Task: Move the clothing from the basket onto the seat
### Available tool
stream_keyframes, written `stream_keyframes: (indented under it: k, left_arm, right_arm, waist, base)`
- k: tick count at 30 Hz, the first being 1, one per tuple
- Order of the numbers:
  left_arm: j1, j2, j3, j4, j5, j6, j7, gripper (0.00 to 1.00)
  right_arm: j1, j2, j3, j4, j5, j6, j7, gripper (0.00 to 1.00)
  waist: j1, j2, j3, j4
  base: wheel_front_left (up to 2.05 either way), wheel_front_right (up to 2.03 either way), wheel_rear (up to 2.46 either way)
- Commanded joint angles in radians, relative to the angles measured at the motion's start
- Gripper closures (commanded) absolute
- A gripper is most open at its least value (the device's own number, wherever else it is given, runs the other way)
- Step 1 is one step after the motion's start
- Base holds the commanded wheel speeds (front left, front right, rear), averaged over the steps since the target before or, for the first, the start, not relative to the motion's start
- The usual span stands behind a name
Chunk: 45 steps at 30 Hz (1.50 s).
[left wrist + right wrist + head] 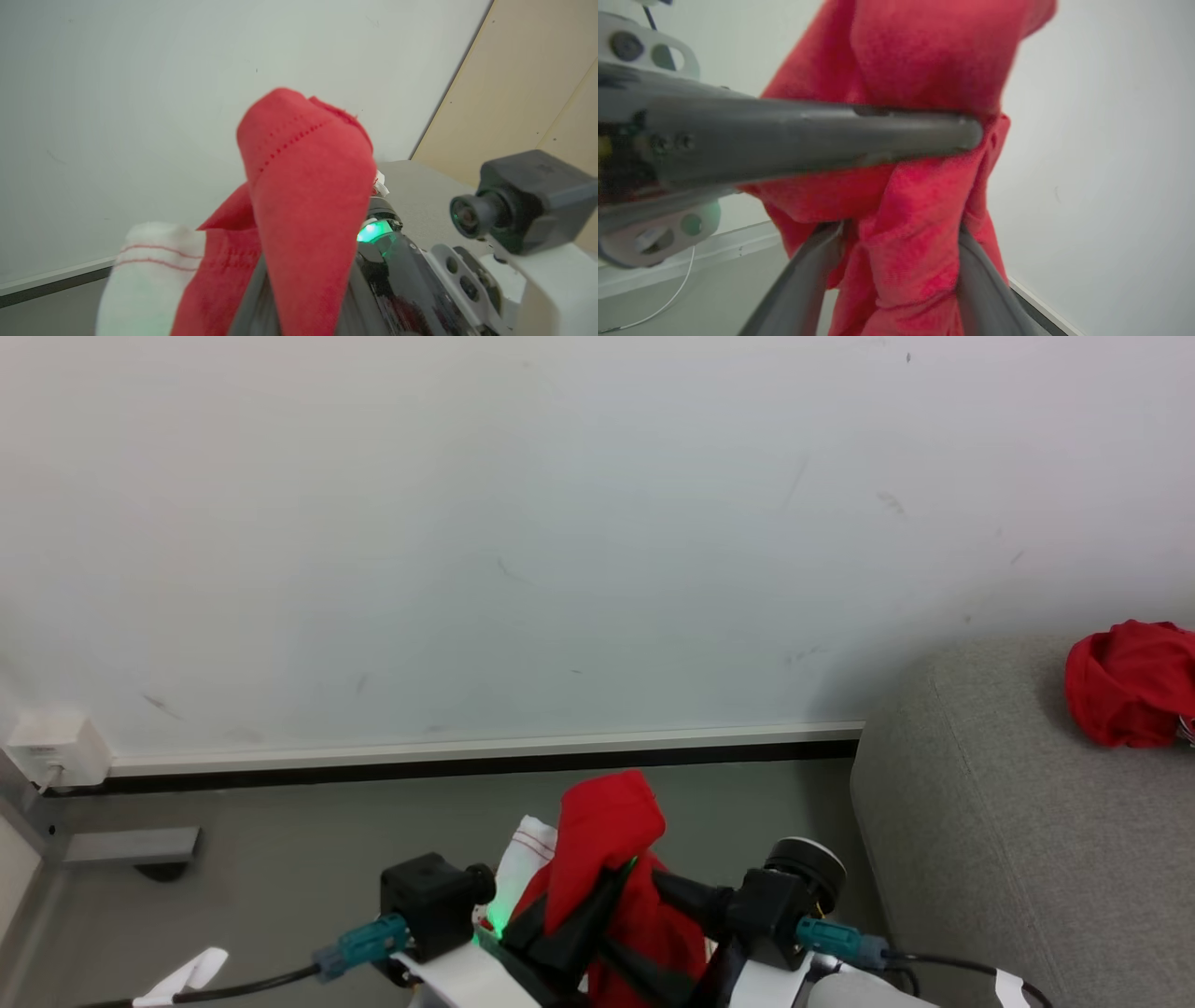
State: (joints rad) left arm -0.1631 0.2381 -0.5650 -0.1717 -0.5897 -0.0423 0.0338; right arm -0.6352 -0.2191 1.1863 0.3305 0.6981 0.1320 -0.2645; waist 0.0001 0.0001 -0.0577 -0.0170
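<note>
Red garment [607, 821] is held off the floor, left of the sofa [980, 821]. Left gripper [621, 877] is clamped on it and right gripper [900, 227], still open, is closing around it, fingers crossing. Another garment [1130, 681] lies on the sofa. Risk: on release, cloth may snag the crossed fingers and fall short.

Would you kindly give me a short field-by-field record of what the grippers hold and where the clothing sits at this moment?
held garment: red with white striped trim
left gripper: shut on the held garment
right gripper: still open, closing around the held garment
seat: light-grey sofa at the head view's right
second garment: red, crumpled, lying on the seat
task state: held garment not yet on the seat
</note>
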Motion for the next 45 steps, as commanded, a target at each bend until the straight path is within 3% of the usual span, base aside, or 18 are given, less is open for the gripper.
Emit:
stream_keyframes:
  k: [1, 5, 6, 7, 8, 10, 17, 28, 35, 45]
  left_arm:
    - [-0.01, 0.003, -0.001, -0.003, -0.009, -0.002, -0.001, 1.0]
    - [-0.005, 0.014, 0.005, 0.008, 0.0, 0.008, -0.003, 0.97]
    - [-0.004, 0.016, 0.007, 0.011, 0.003, 0.011, -0.007, 0.71]
    - [-0.002, 0.017, 0.008, 0.014, 0.006, 0.014, -0.008, 0.56]
    - [-0.001, 0.018, 0.009, 0.016, 0.008, 0.017, -0.01, 0.5]
    - [0.001, 0.02, 0.012, 0.02, 0.012, 0.023, -0.013, 0.0]
    - [0.001, 0.024, 0.015, 0.029, 0.03, 0.038, -0.028, 0.0]
    - [-0.029, 0.034, 0.011, 0.046, 0.058, 0.045, -0.038, 0.0]
    - [-0.046, 0.034, 0.005, 0.051, 0.061, 0.04, -0.04, 0.0]
    - [-0.072, 0.037, -0.002, 0.055, 0.064, 0.035, -0.044, 0.0]
  right_arm:
    - [-0.019, 0.005, 0.01, -0.002, 0.043, -0.003, 0.0, 1.0]
    - [-0.025, -0.007, 0.004, -0.007, 0.076, -0.003, 0.0, 1.0]
    - [-0.025, -0.011, -0.005, -0.008, 0.079, -0.003, 0.0, 1.0]
    - [-0.024, -0.017, -0.014, -0.009, 0.081, -0.003, 0.0, 1.0]
    - [-0.021, -0.022, -0.026, -0.01, 0.079, -0.003, 0.0, 1.0]
    - [-0.012, -0.029, -0.051, -0.013, 0.076, -0.003, 0.0, 1.0]
    - [0.013, -0.063, -0.156, -0.029, 0.046, -0.003, 0.0, 1.0]
    - [0.054, -0.119, -0.363, -0.062, -0.032, -0.002, 0.0, 1.0]
    - [0.083, -0.136, -0.437, -0.088, -0.066, -0.003, 0.0, 1.0]
    - [0.104, -0.127, -0.54, -0.088, -0.114, -0.002, 0.0, 1.0]
  waist:
    - [-0.0001, -0.0001, 0.0, 0.0]
    - [-0.0001, -0.0001, 0.003, -0.006]
    - [-0.0001, -0.0001, 0.005, -0.008]
    - [-0.0001, -0.0001, 0.006, -0.011]
    - [-0.0001, -0.0001, 0.008, -0.014]
    - [-0.0001, -0.0001, 0.012, -0.023]
    - [-0.0001, -0.0001, 0.041, -0.093]
    - [-0.0001, -0.0001, 0.09, -0.279]
    - [-0.0001, -0.0001, 0.111, -0.361]
    - [-0.0001, -0.0001, 0.15, -0.396]
  base:
    - [0.0, 0.0, 0.0]
    - [0.0, 0.0, 0.0]
    - [0.0, 0.0, 0.0]
    - [0.0, 0.0, 0.0]
    - [0.0, 0.0, 0.0]
    - [0.0, 0.0, 0.0]
    - [0.0, 0.0, 0.0]
    - [0.0, 0.0, 0.0]
    - [0.0, 0.0, 0.0]
    - [0.0, 0.0, 0.0]
